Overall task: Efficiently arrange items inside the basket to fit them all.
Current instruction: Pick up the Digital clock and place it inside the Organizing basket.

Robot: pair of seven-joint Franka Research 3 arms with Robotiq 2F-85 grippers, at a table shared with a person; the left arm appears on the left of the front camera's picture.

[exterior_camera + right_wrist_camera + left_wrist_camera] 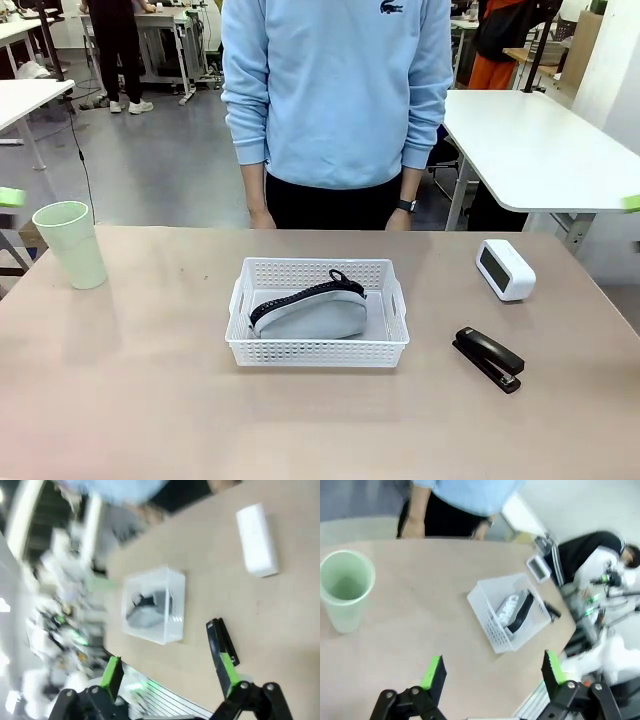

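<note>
White perforated plastic hides at most the bottom edge of the grey zip pouch (310,312), which lies inside the shallow rectangular basket (316,352) at the table's middle; you read its lettering from the left wrist view alone. Motion blur smears the right wrist view, so there the pouch is blurred, but you can still make it out. In that view one finger of the right gripper (167,672) overlaps the end of the black stapler (488,358); you cannot tell height from it. Both the right gripper and the left gripper (492,670) have their jaws spread wide, with nothing between the green pads. The stapler lies right of the basket, well apart from it, with the small white rounded box (505,269) beyond it. The pale green plastic cup (70,244) stands upright near the table's left edge. The person's hands (262,218) hang just past the far edge. You have bare beige table (150,400) all around the basket, and free floor beside the pouch.
</note>
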